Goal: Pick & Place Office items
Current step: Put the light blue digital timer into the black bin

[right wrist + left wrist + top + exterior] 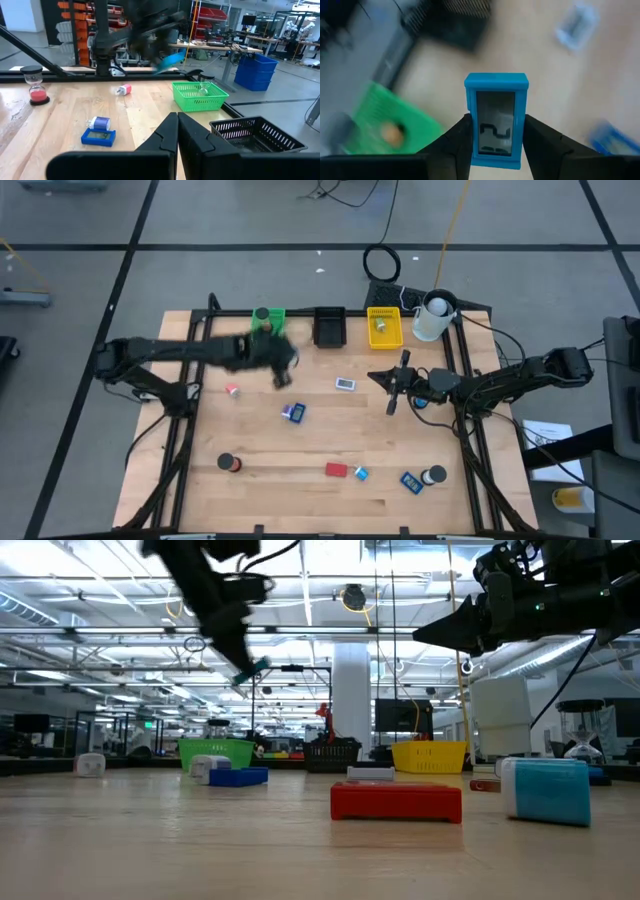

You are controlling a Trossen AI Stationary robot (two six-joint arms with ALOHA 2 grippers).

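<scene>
My left gripper (496, 150) is shut on a blue rectangular block (496, 117) with a grey display window. In the high view it hangs in front of the green tray (268, 320). The low view shows the left gripper (245, 670) high above the table with the blue block (258, 667). My right gripper (177, 135) is shut and empty, hovering right of centre (395, 392). Other items lie flat on the table: a red block (336, 470), blue blocks (411, 481), a dark roll (230, 463) and a small pink piece (232, 390). My left gripper pinches the blue block by its two long sides, at the lower half (475, 150), one finger (457, 145) on each side. The block stands out past the fingertips along the fingers. In the low view it is lifted clear of the table, fingers slanting down.
A black tray (329, 327), a yellow tray (384, 327) and a white cup (432, 318) stand along the far edge beside the green tray. A blue and purple item (293, 412) and a white item (346, 384) lie mid-table. The table's middle near strip is bare wood.
</scene>
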